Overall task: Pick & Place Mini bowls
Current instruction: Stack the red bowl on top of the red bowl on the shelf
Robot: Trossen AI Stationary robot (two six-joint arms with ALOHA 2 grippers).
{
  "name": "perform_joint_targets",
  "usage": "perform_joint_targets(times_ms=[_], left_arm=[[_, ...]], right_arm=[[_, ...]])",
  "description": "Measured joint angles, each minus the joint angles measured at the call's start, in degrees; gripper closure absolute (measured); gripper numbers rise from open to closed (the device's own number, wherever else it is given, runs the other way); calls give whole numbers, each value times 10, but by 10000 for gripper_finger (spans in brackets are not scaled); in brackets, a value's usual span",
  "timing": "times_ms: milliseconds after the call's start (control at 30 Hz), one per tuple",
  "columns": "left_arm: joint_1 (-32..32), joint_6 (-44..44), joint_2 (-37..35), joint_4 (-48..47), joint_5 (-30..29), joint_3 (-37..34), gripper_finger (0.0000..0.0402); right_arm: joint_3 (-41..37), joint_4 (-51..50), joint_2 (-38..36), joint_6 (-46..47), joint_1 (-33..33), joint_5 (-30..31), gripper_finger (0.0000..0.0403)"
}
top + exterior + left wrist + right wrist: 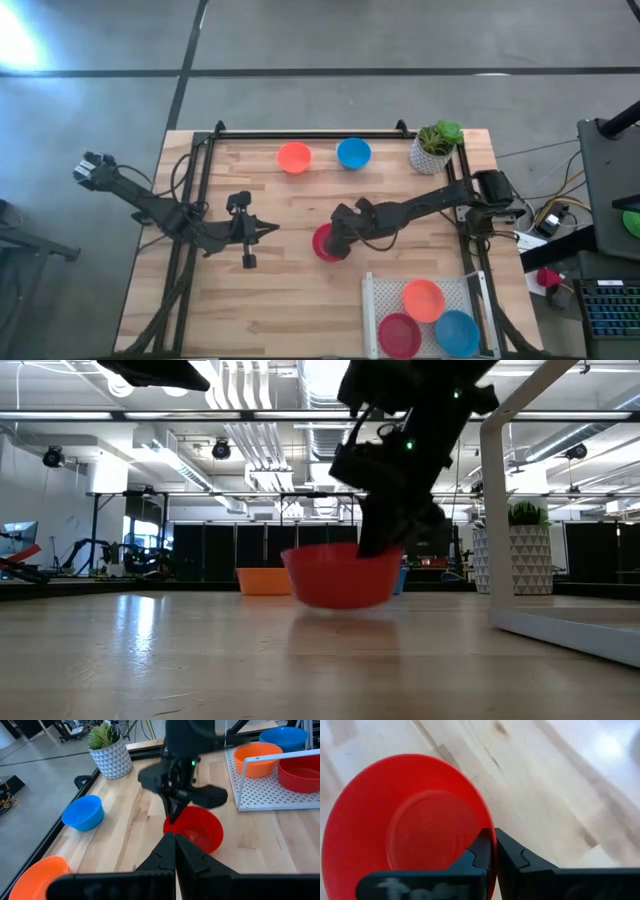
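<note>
High view, centre of the frame: my right gripper (335,243) is clamping the rim of a red mini bowl (324,243) on the wooden table (300,310). The right wrist view is showing both fingers pressed together on the rim, one inside the bowl and one outside. The low view suggests the bowl is sitting on or just above the wood; I cannot tell which.

At the lower right of the high view, the white perforated rack (385,293) is already holding three mini bowls: an orange one (424,299), a red one (399,334) and a blue one (457,333). I am judging those as placed.

Toward the upper middle of the frame, two bowls are waiting on the bare table, well apart from the rack: an orange bowl (294,157) and a blue bowl (353,153) just beside it. A white pot with a green plant (434,147) is standing to their right and is not part of the job.

My left gripper (268,231) is idling at centre left, its fingers together and empty, pointing toward the red bowl.

By my count, three are in, one is in hand and two are left.
</note>
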Motion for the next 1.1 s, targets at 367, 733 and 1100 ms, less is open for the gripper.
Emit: perform_joint_targets(times_ms=[367,733,1100], left_arm=[[0,-2,0,0,0,-1,402],[0,-2,0,4,0,-1,402],[0,-2,0,38,0,-1,401]], right_arm=[[26,-149,-144,-26,45,-1,394],[25,-258,-309,18,150,-3,394],[24,-352,-307,145,314,-45,394]])
